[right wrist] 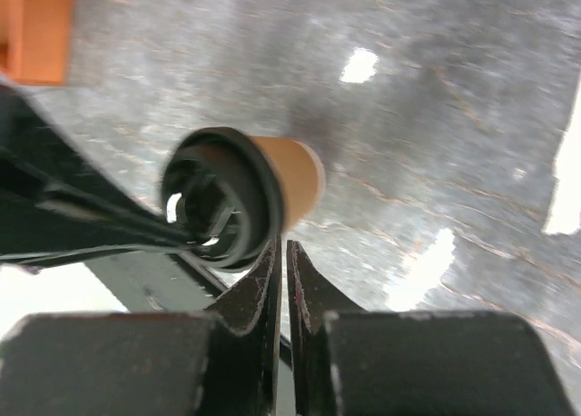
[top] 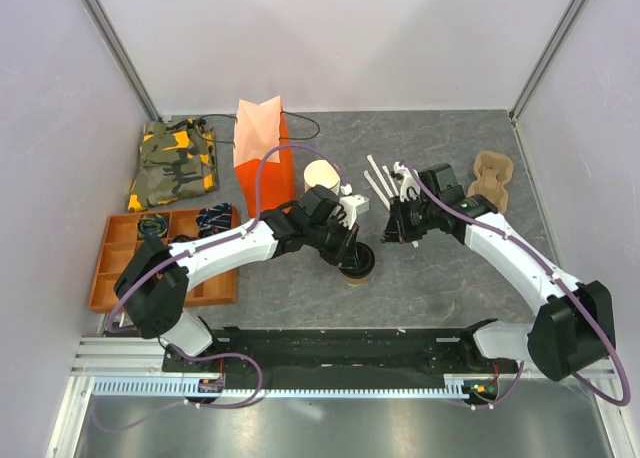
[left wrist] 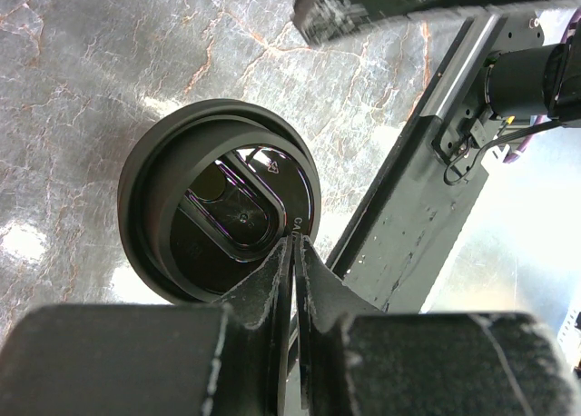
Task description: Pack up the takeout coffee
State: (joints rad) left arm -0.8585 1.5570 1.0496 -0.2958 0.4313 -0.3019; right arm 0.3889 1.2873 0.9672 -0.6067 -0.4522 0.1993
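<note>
The coffee cup (top: 356,269) stands upright on the tabletop (top: 450,278) just below the middle of the top view. Its black lid (left wrist: 222,203) is on, and it sits well apart from the orange bag (top: 260,138) at the upper left, so packing has not started.

The left gripper (left wrist: 295,243) reaches in from the left and hangs right over the cup. Its fingers are pressed together with nothing between them, and in the left wrist view the tips sit at the lower right edge of the lid. That pose looks more like pushing down or steadying the lid than taking hold of the cup. I cannot tell whether the tips actually touch the plastic.

The right gripper (right wrist: 280,248) comes in from the right and is also pressed together and empty. Its tips hang in the air a little to the right of the cup, below the lid in its own view. It is clear of the cup, so it is not bracing it under the other arm.

Neither gripper is spread wide enough to take the cup, so one will probably have to open before it can lift the cup toward the bag. The stack of bare cups (top: 320,174) stands between the coffee and the bag, which the carry should avoid.
</note>
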